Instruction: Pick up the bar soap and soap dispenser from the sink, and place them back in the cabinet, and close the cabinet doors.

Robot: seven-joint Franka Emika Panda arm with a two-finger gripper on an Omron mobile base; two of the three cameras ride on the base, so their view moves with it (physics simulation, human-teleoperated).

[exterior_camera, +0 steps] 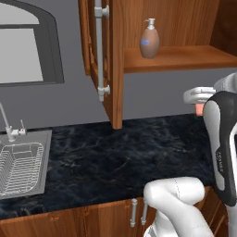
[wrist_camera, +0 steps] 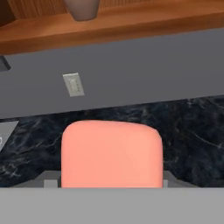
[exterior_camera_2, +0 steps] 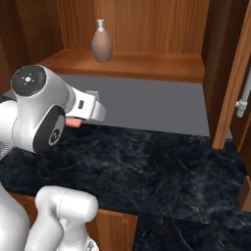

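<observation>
1. The claw (wrist_camera: 111, 186) is clenched on the bar soap (wrist_camera: 111, 153), held above the dark marble surface (wrist_camera: 188, 131).
2. The soap dispenser (exterior_camera_2: 102, 43) stands on the cabinet (exterior_camera_2: 147, 24) shelf above and beyond the claw.

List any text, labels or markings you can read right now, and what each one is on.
No text is readable.
Soap dispenser: small blue label, too small and blurred to tell whether it carries words.
Robot forearm: faint dark lettering down its white side, too blurred to read.
Wall outlet plate: blank.
Bar soap in the hand: plain, no embossing visible.
</observation>
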